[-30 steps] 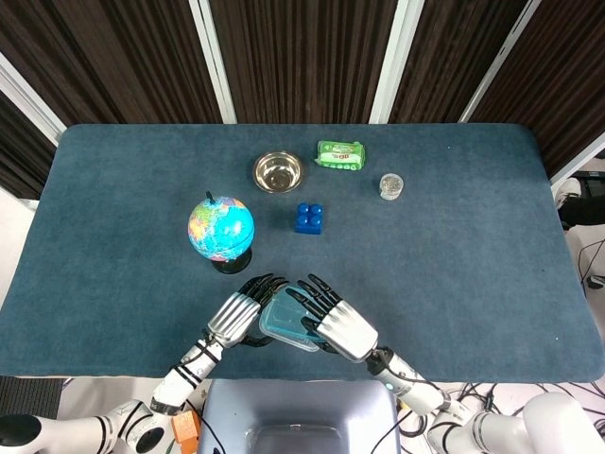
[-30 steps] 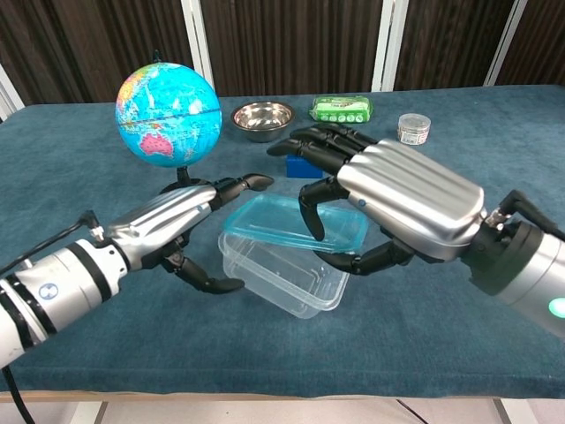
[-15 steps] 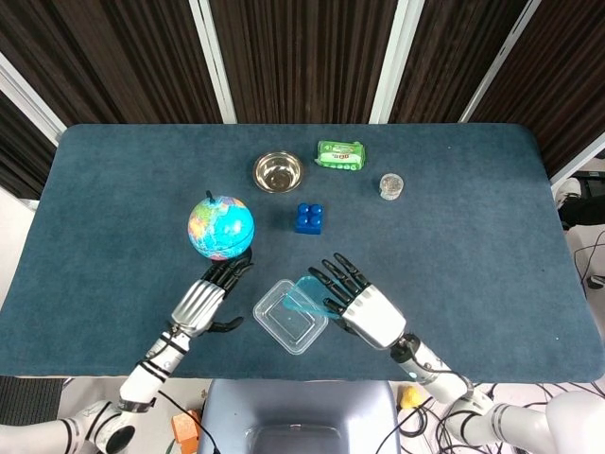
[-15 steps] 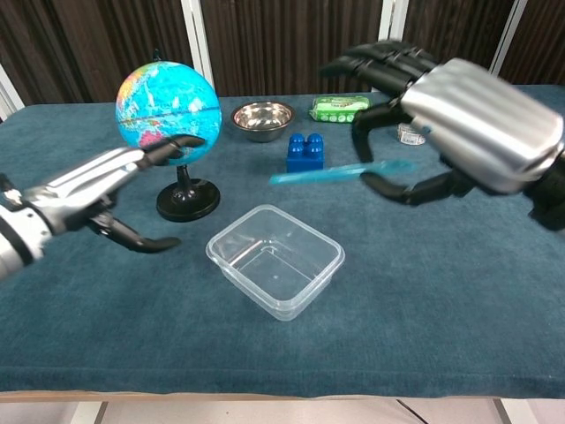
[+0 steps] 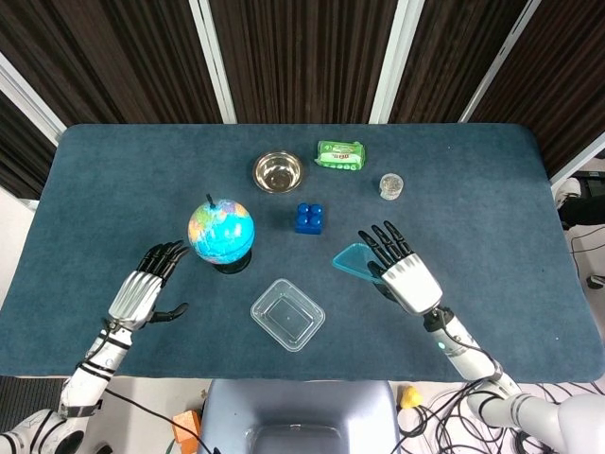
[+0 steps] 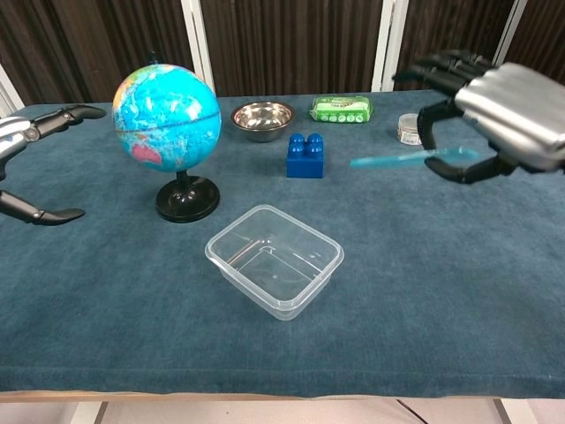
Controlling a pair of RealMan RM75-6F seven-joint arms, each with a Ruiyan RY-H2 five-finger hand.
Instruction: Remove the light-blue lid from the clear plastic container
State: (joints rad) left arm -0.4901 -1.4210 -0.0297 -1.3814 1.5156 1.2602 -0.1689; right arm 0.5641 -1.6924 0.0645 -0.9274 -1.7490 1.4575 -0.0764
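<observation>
Swung outward since a second ago: left hand (image 5: 142,293) away from the container to the table's left side, beyond the globe (image 5: 220,232); right hand (image 5: 405,274) off to the right, carrying the light-blue lid (image 5: 353,261) with it. Now holds nothing on the left, fingers spread wide, thumb apart, hovering above the cloth. Stands uncovered near the front edge, between the two hands: clear plastic container (image 6: 274,259), open side up, nothing inside, just right of the globe's black base. Further back, left to right: steel bowl (image 5: 278,172), blue toy brick (image 5: 308,218) in front of it, green packet (image 5: 340,155), small clear jar (image 5: 391,185). Pinches the lid at one edge on the right, thumb below and curled fingers above in the chest view, other fingers fanned out; lid roughly flat, lifted clear of the blue table (image 5: 492,208) and well apart from the container, sticking out toward the middle from under the right hand
</observation>
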